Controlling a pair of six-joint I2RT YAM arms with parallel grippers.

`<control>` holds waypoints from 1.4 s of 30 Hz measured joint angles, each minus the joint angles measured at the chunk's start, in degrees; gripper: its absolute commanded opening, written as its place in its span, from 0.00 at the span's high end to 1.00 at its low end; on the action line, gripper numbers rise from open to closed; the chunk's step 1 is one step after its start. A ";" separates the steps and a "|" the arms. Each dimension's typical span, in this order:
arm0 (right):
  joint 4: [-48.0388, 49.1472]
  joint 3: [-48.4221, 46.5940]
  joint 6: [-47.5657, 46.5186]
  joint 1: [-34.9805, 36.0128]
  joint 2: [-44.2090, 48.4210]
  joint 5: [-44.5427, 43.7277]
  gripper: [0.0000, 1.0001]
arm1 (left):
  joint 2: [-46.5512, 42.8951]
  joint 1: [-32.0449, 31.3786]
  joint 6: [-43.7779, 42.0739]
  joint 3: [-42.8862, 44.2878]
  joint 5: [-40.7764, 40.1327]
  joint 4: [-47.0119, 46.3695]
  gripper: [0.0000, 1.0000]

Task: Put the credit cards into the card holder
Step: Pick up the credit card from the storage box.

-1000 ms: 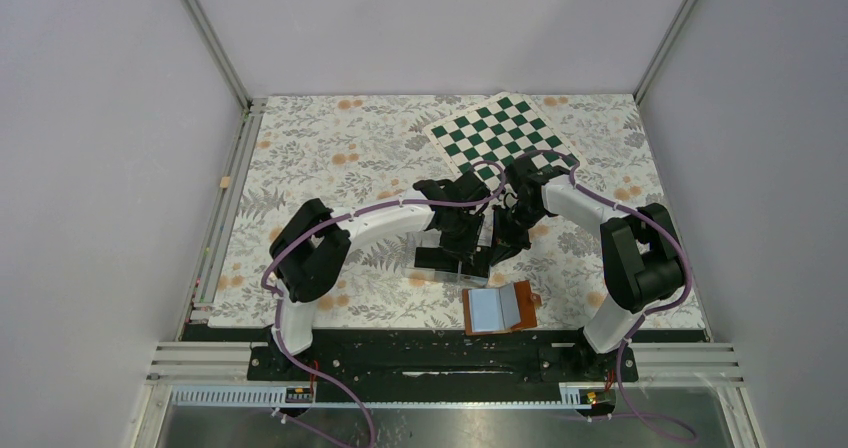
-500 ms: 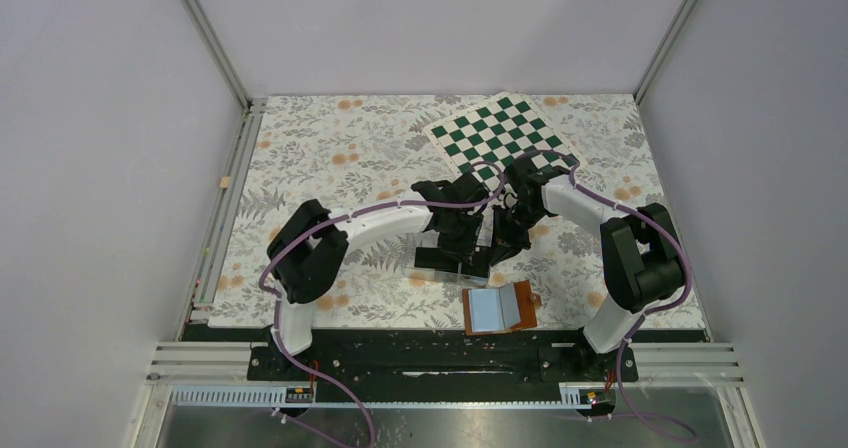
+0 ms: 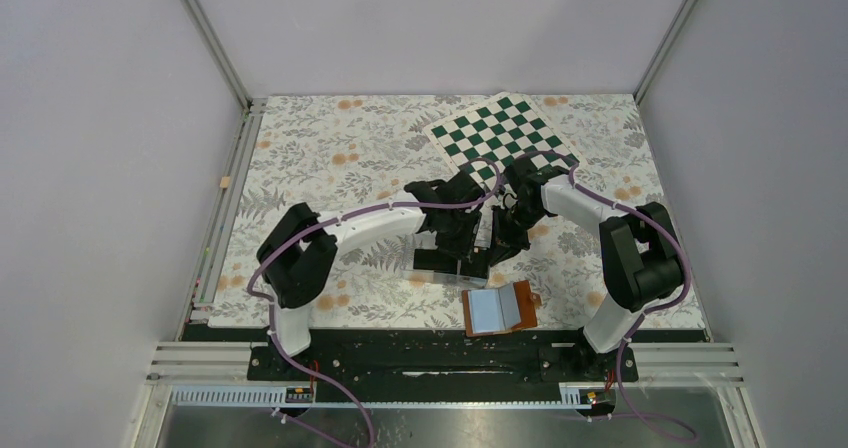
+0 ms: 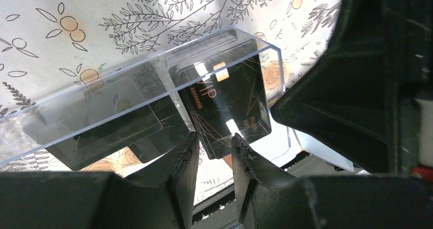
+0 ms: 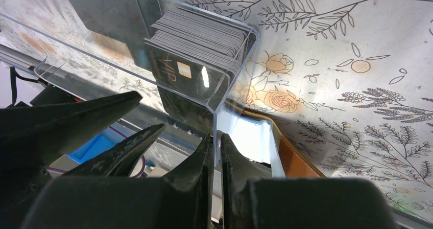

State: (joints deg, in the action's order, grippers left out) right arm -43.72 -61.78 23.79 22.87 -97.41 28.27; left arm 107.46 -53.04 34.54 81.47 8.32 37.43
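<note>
Clamps the right gripper (image 5: 216, 137) on a clear box (image 5: 227, 70), its fingers pressed tight on the upright corner edge of the wall. Reaches the left gripper (image 4: 214, 137) to the same box from the other side, fingers (image 4: 190, 155) parted by a narrow gap, nothing squeezed between them. Shows the lower edge of the front card (image 4: 224, 101) in that gap; cannot tell whether either finger touches it. Holds the cards (image 5: 204, 32) inside the box as a thick upright stack at the end beside the right gripper. The front one is black with a gold chip and pale lettering, and leans a little away from the rest. Holds a second dark stack (image 4: 97, 129) further along the same box, blurred through the plastic. Has the card holder (image 3: 500, 310) outside the box, lying open and flat on the flowered cloth (image 3: 330, 158). Lies just on the near side of the box, close to the table's near edge, pale blue-grey sleeves up with brown leather showing round them. Brings both arms together over the middle of the cloth, with a green-and-white checkered board (image 3: 500, 133) beyond them at the far right, apart from the box
</note>
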 measured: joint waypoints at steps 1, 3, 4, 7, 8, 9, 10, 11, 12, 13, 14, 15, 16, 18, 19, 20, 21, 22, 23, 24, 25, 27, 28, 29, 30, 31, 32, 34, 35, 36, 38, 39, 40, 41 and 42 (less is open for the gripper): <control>0.00 0.00 0.00 0.00 0.00 0.00 0.93 | 0.33 0.00 0.00 0.02 0.00 0.11 0.71; 0.00 0.00 0.00 0.00 0.00 0.00 0.93 | 1.16 0.00 0.00 0.02 -0.02 0.26 0.71; 0.00 0.00 0.00 0.00 0.00 0.00 0.93 | 1.60 0.00 0.00 0.02 -0.02 0.33 0.72; 0.00 0.00 0.00 0.00 0.00 0.00 0.93 | 2.45 0.00 -0.02 0.02 0.00 0.66 0.78; 0.00 0.00 0.00 0.00 0.00 0.00 0.93 | 2.58 0.00 -0.04 0.02 0.00 0.68 0.81; 0.00 0.02 0.00 0.00 0.00 0.00 0.93 | 2.67 0.00 -0.04 0.02 0.02 0.66 0.83; 0.00 0.00 0.00 0.00 0.00 0.00 0.93 | 2.69 0.00 -0.02 0.02 0.02 0.66 0.85; 0.00 0.00 -0.02 0.00 0.00 0.00 0.93 | 2.71 0.00 -0.11 0.02 0.07 0.66 0.87; 0.00 0.00 -0.02 0.00 0.00 0.00 0.93 | 2.82 -0.02 -0.13 0.07 0.17 0.66 0.89; 0.00 0.00 -0.02 0.00 0.00 0.00 0.93 | 2.99 -0.02 -0.15 0.15 0.28 0.63 0.90; 0.00 0.00 -0.02 0.00 0.00 0.00 0.93 | 3.17 -0.02 -0.17 0.26 0.46 0.66 0.91; 0.00 0.02 -0.02 0.00 0.00 0.02 0.93 | 3.23 0.00 -0.20 0.46 0.52 0.70 0.91; 0.00 0.00 -0.02 0.00 0.00 0.00 0.93 | 3.28 0.00 -0.20 0.55 0.55 0.76 0.92; 0.00 0.02 -0.04 0.00 0.00 0.02 0.93 | 3.30 -0.02 -0.20 0.57 0.57 0.90 0.93; 0.00 0.00 -0.04 0.00 0.00 0.02 0.93 | 3.30 -0.02 -0.20 0.61 0.59 0.92 0.94; 0.00 0.00 -0.04 0.00 0.00 0.02 0.93 | 3.30 -0.02 -0.20 0.68 0.59 1.05 0.94; 0.00 0.00 -0.04 0.00 0.00 0.02 0.93 | 3.30 -0.02 -0.20 0.68 0.59 1.07 0.95; 0.00 0.00 -0.04 0.00 0.00 0.02 0.93 | 3.30 -0.02 -0.22 0.70 0.59 1.09 0.95; 0.00 0.00 -0.04 0.00 0.00 0.02 0.93 | 3.30 -0.02 -0.20 0.79 0.57 1.25 0.95; 0.00 0.00 -0.04 0.00 -0.02 0.02 0.93 | 3.30 -0.02 -0.22 0.87 0.57 1.40 0.95; 0.00 0.00 -0.02 0.00 -0.02 0.02 0.93 | 3.30 -0.02 -0.22 0.92 0.57 1.46 0.96; 0.00 0.00 -0.02 0.00 -0.02 0.04 0.93 | 3.30 -0.04 -0.22 1.07 0.50 1.64 0.96; 0.00 0.00 -0.02 0.00 -0.04 0.07 0.93 | 3.30 -0.04 -0.20 1.16 0.46 1.77 0.96; 0.00 0.00 -0.02 0.00 -0.04 0.07 0.93 | 3.30 -0.04 -0.20 1.36 0.42 1.99 0.95; -0.02 0.00 -0.04 0.00 -0.04 0.09 0.93 | 3.28 -0.04 -0.20 1.49 0.39 2.10 0.96; 0.00 0.02 -0.02 0.00 -0.04 0.11 0.93 | 3.26 -0.04 -0.20 1.70 0.37 2.38 0.95; 0.00 0.00 -0.04 0.00 -0.04 0.09 0.93 | 3.23 -0.04 -0.20 1.81 0.33 2.49 0.95; 0.00 0.00 -0.04 0.00 -0.04 0.11 0.93 | 3.02 -0.04 -0.17 1.92 0.31 2.73 0.94; -0.02 0.00 -0.02 0.00 -0.04 0.11 0.93 | 2.84 -0.07 -0.15 2.01 0.31 2.82 0.94; 0.00 0.00 -0.02 0.00 -0.04 0.11 0.93 | 2.69 -0.07 -0.15 2.08 0.33 2.84 0.93; -0.02 0.00 -0.02 0.00 -0.04 0.11 0.93 | 2.21 -0.11 0.00 2.10 0.39 2.80 0.92; -0.02 0.02 -0.02 0.00 -0.04 0.11 0.93 | 2.08 -0.15 0.02 2.12 0.39 2.80 0.92; 0.00 0.02 -0.02 0.00 -0.04 0.11 0.93 | 1.97 -0.20 0.02 2.16 0.39 2.78 0.91; 0.00 0.00 -0.02 0.00 -0.04 0.11 0.93 | 1.84 -0.20 0.07 2.16 0.39 2.78 0.90; 0.00 0.00 -0.02 0.00 -0.04 0.11 0.93 | 1.75 -0.22 0.07 2.16 0.42 2.75 0.89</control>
State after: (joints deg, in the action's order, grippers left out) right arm -43.72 -61.78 23.77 22.87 -97.45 28.38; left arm 109.21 -53.25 34.61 83.64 8.73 40.18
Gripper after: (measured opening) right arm 0.120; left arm 0.083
